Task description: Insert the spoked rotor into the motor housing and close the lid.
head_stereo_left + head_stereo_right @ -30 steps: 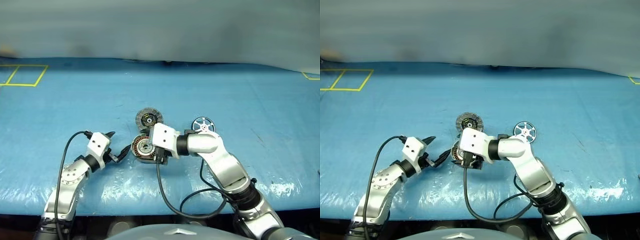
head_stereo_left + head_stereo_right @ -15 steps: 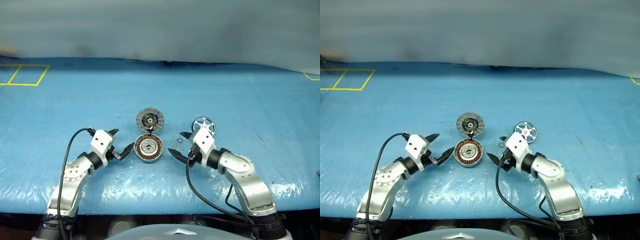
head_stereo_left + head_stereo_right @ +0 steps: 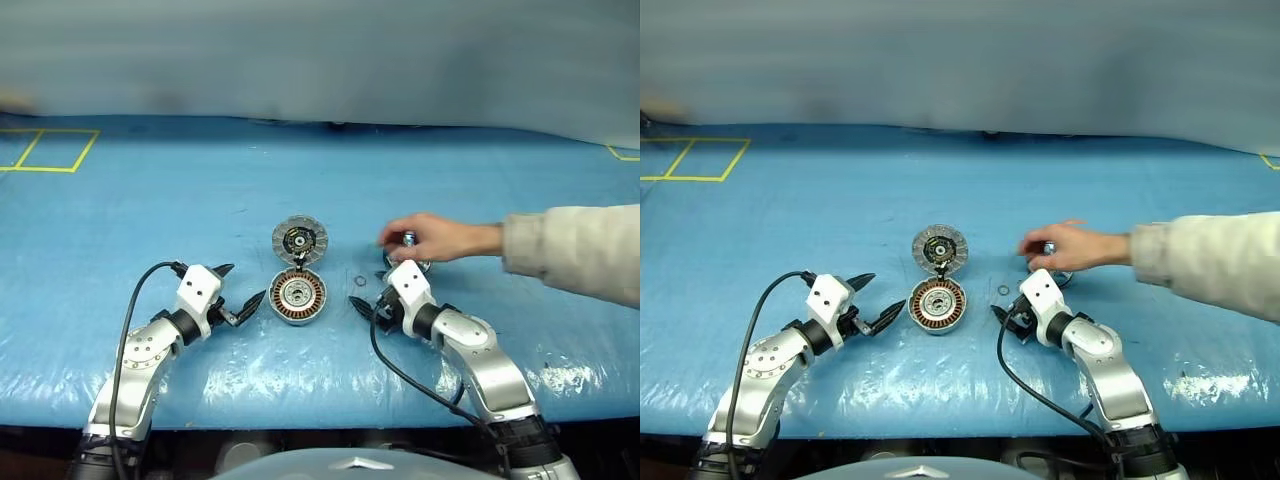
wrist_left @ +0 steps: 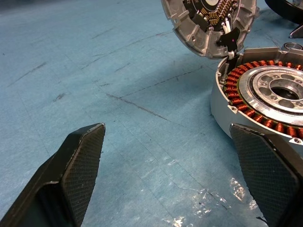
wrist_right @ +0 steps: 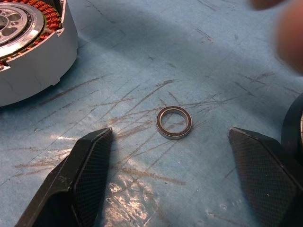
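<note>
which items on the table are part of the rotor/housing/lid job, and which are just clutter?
Job:
motor housing, open, windings showing
lid, swung open behind the housing
spoked rotor, under a person's hand

Lying about:
small metal ring on the blue table cover, between housing and rotor
yellow tape marks

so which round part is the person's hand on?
The spoked rotor, right of the motor housing; the hand covers it. The housing and its lid lie untouched.

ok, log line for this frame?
left tool open | right tool open | grey copper-wound motor housing lid open | person's hand on silver spoked rotor
</note>
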Controlling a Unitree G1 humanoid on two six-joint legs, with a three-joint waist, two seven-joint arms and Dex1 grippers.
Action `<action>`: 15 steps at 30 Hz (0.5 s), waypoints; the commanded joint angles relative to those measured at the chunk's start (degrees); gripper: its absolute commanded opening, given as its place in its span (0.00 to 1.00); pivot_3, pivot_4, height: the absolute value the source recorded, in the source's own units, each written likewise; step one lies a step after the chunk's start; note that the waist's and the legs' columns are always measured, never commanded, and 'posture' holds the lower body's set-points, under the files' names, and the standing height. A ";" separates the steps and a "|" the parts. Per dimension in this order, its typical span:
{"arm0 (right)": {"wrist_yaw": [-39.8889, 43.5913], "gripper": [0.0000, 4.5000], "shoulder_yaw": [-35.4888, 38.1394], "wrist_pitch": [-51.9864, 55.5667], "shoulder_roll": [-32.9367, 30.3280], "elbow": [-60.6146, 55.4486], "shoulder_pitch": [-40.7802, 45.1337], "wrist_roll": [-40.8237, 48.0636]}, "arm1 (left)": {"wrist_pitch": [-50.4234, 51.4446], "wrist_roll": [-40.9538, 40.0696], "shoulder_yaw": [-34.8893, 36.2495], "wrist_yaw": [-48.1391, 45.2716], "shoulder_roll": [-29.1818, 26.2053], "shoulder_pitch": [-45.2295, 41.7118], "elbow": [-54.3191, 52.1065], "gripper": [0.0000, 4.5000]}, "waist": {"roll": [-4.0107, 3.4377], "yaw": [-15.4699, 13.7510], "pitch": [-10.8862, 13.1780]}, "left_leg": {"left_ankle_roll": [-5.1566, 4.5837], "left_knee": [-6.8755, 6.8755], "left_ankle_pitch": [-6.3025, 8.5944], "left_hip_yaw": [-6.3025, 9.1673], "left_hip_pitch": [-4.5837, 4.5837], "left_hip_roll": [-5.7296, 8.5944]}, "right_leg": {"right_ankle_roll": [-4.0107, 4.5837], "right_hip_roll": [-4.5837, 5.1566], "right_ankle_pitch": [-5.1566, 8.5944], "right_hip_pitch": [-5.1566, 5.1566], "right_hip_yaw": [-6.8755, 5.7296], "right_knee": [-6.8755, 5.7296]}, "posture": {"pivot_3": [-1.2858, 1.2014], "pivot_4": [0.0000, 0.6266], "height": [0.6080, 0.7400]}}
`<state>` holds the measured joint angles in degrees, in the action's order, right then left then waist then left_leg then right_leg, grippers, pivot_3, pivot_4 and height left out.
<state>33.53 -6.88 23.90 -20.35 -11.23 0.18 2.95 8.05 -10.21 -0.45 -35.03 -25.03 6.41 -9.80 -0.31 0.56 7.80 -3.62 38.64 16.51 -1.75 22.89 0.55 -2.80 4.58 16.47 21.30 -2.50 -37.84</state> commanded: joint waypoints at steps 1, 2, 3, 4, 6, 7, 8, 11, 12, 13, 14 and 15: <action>-0.68 0.91 0.18 -0.40 -0.21 0.40 0.46 0.42 | -0.80 -0.60 0.77 0.16 -0.04 -0.06 -1.95 1.00 | 0.00 0.03 0.00 | 0.00 0.00 0.00 0.00 0.00 0.00 | 0.00 0.00 0.00 0.00 0.00 0.00 | 0.52 0.24 1.00; -0.78 0.91 0.13 -0.25 -0.19 0.38 0.56 0.49 | -0.83 -0.62 0.76 0.21 0.03 0.00 -1.96 1.00 | 0.00 0.03 0.00 | 0.00 0.00 0.00 0.00 0.00 0.00 | 0.00 0.00 0.00 0.01 0.00 0.00 | 0.52 0.24 1.00; -0.85 0.91 0.10 -0.15 -0.19 0.34 0.59 0.56 | -0.86 -0.62 0.75 0.24 0.08 0.07 -1.99 1.00 | 0.00 0.03 0.00 | 0.00 0.00 0.00 0.00 0.00 0.00 | 0.00 0.00 0.00 0.01 0.00 0.00 | 0.52 0.24 1.00; -0.93 0.91 0.12 -0.10 -0.16 0.27 0.60 0.67 | -0.87 -0.62 0.75 0.25 0.10 0.10 -2.00 1.00 | 0.00 0.03 0.00 | 0.00 0.00 0.00 0.00 0.00 0.00 | 0.00 0.00 0.00 0.01 0.00 0.00 | 0.52 0.24 1.00; -1.08 0.91 0.19 0.01 -0.13 0.12 0.67 0.88 | -0.89 -0.59 0.76 0.26 0.10 0.12 -1.99 1.00 | 0.00 0.03 0.00 | -0.01 0.00 0.00 0.00 0.01 0.00 | 0.00 0.00 0.00 0.01 0.00 0.00 | 0.52 0.24 1.00; -1.14 0.91 0.21 0.08 -0.13 0.04 0.72 0.98 | -0.91 -0.57 0.78 0.27 0.09 0.11 -1.98 1.00 | 0.00 0.03 0.00 | -0.01 0.00 0.00 0.00 0.01 0.00 | 0.00 0.00 0.00 0.01 0.00 0.01 | 0.52 0.24 1.00; -1.21 0.91 0.23 0.18 -0.08 -0.09 0.82 1.10 | -0.96 -0.53 0.84 0.28 0.03 0.07 -1.91 1.00 | 0.00 0.03 0.00 | -0.01 0.00 0.00 0.00 0.01 0.00 | 0.00 0.00 0.00 0.01 0.00 0.00 | 0.52 0.24 1.00; -1.42 0.91 0.12 0.16 0.04 -0.07 1.09 1.32 | -1.08 -0.44 0.98 0.34 -0.05 -0.03 -1.79 1.00 | 0.00 0.03 0.00 | -0.01 0.00 0.00 0.00 0.00 0.00 | 0.00 0.00 0.00 0.00 0.00 0.00 | 0.52 0.24 1.00; -1.47 0.91 0.08 0.13 0.05 -0.02 1.14 1.36 | -1.10 -0.42 0.98 0.36 -0.06 -0.02 -1.80 1.00 | 0.00 0.03 0.00 | 0.00 0.00 0.00 0.00 0.00 0.00 | 0.00 0.00 0.00 0.00 0.00 0.00 | 0.52 0.24 1.00; -1.44 0.91 -0.02 0.05 0.11 0.02 1.25 1.43 | -1.10 -0.40 0.99 0.38 -0.08 -0.02 -1.81 1.00 | 0.00 0.03 0.00 | 0.00 0.00 0.00 0.00 0.01 0.00 | 0.00 0.00 0.00 0.01 0.00 0.00 | 0.52 0.24 1.00; -1.41 0.91 -0.20 0.12 0.30 -0.12 1.49 1.57 | -1.08 -0.42 1.06 0.37 -0.14 -0.02 -1.86 1.00 | 0.00 0.04 0.00 | -0.01 0.00 0.00 0.00 0.01 0.00 | 0.00 0.00 0.00 0.01 0.00 0.00 | 0.52 0.24 1.00; -1.41 0.91 -0.34 0.26 0.53 -0.26 1.77 1.73 | -1.06 -0.45 1.15 0.37 -0.21 -0.02 -1.91 1.00 | 0.00 0.04 0.00 | -0.01 0.00 0.00 0.00 0.01 0.00 | 0.00 0.00 0.00 0.01 0.00 0.00 | 0.52 0.24 1.00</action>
<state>32.43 -7.04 24.29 -20.11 -10.70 1.12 3.89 8.03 -10.19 -0.44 -34.83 -24.94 6.43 -9.80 -0.31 0.60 7.80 -3.63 38.63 16.51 -1.75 22.90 0.55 -2.80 4.58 16.47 21.31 -2.50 -37.84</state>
